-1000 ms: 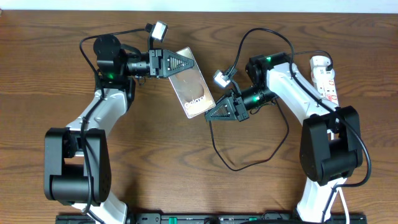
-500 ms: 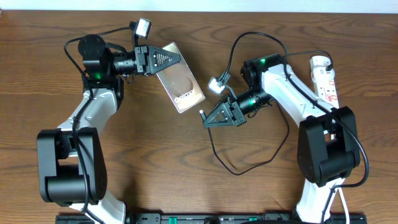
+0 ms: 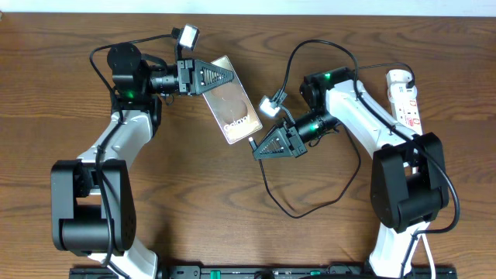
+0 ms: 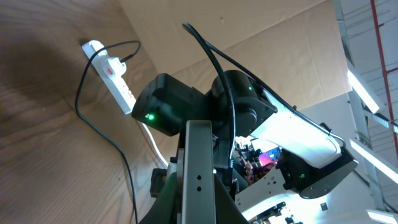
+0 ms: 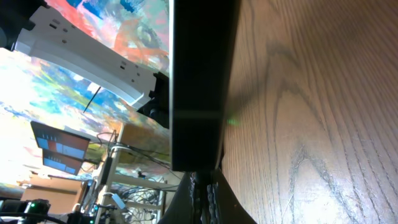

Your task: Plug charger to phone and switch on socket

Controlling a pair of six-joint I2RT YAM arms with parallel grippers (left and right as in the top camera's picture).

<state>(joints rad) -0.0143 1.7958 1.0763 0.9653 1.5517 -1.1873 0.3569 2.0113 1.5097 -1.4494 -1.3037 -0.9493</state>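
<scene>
My left gripper (image 3: 226, 76) is shut on the top end of the phone (image 3: 235, 108), a glossy slab with "Galaxy" lettering, held tilted above the table. In the left wrist view the phone's grey edge (image 4: 199, 168) stands between the fingers. My right gripper (image 3: 259, 149) is shut on the charger's plug tip (image 3: 253, 140), right at the phone's lower end. In the right wrist view the phone's dark end (image 5: 202, 87) sits just above my fingers (image 5: 202, 193); I cannot tell if the tip is in the port. The black cable (image 3: 302, 211) loops over the table. The socket (image 3: 407, 97) lies far right.
The white power strip also shows in the left wrist view (image 4: 113, 76), with the charger cable running from it. The right arm (image 4: 205, 106) fills the middle of that view. The cable loop lies on the wooden table (image 3: 194, 201) between the two arm bases.
The left gripper carried the phone left, then back right, so its lower end now meets the plug tip. The right gripper first moved down-left and has since held still.
</scene>
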